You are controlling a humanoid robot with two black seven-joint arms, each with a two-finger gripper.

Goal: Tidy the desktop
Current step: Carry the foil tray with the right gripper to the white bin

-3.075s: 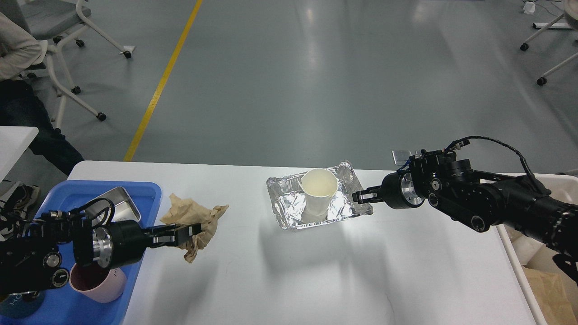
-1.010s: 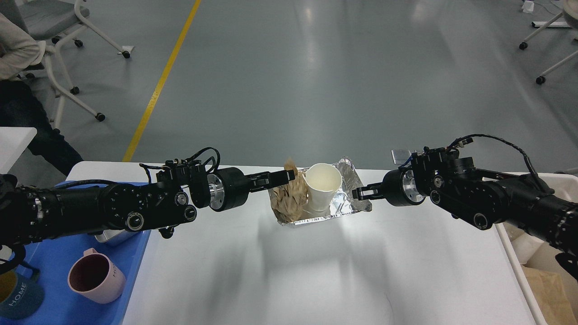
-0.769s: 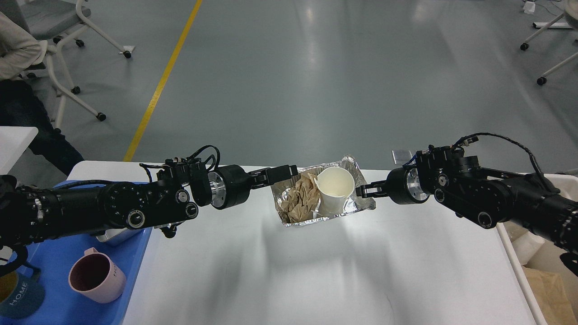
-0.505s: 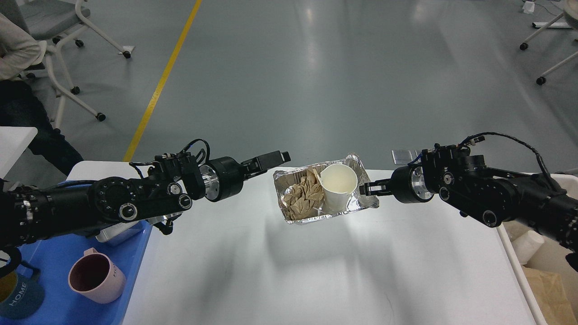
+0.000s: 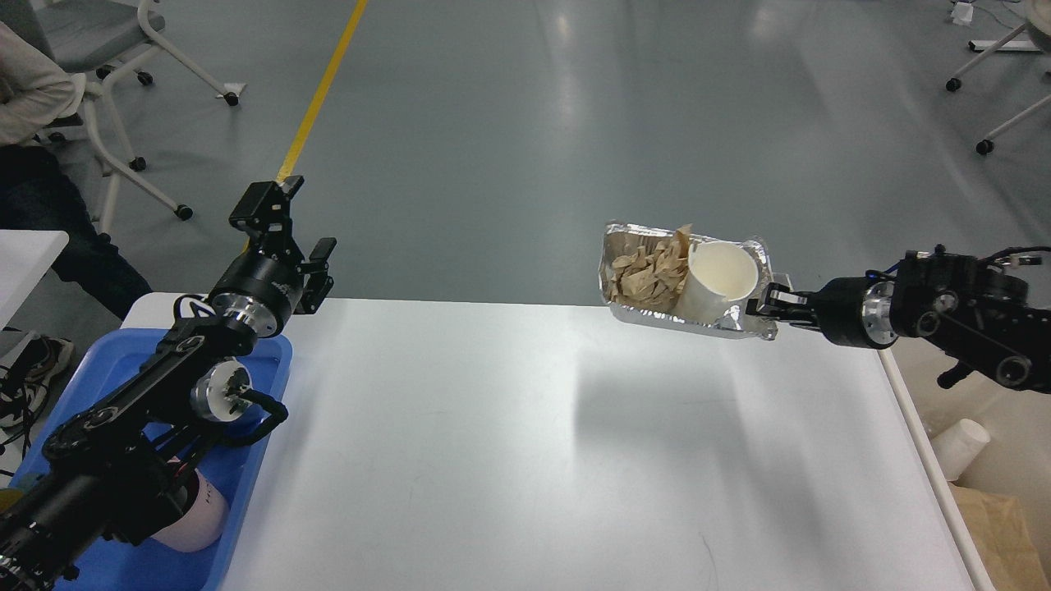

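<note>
The white desktop (image 5: 509, 460) fills the lower middle of the head view. My right gripper (image 5: 770, 309) is shut on the right rim of a foil tray (image 5: 632, 312) and holds it in the air above the desktop's far right part. In the tray lie crumpled brown paper (image 5: 653, 267) and a white paper cup (image 5: 718, 279), mouth up. My left gripper (image 5: 287, 217) is open and empty, raised above the desktop's far left corner, pointing level and away.
A blue plastic tray (image 5: 254, 410) sits at the left edge with a pink mug (image 5: 197, 521) under my left arm. A cream bin (image 5: 981, 476) with a cup and brown paper stands off the right edge. Chairs and a seated person are at the far left.
My left gripper dropped the brown paper into the foil tray, opened and drew back up to the left. My right gripper lifted the tray with cup and paper up and to the right.
</note>
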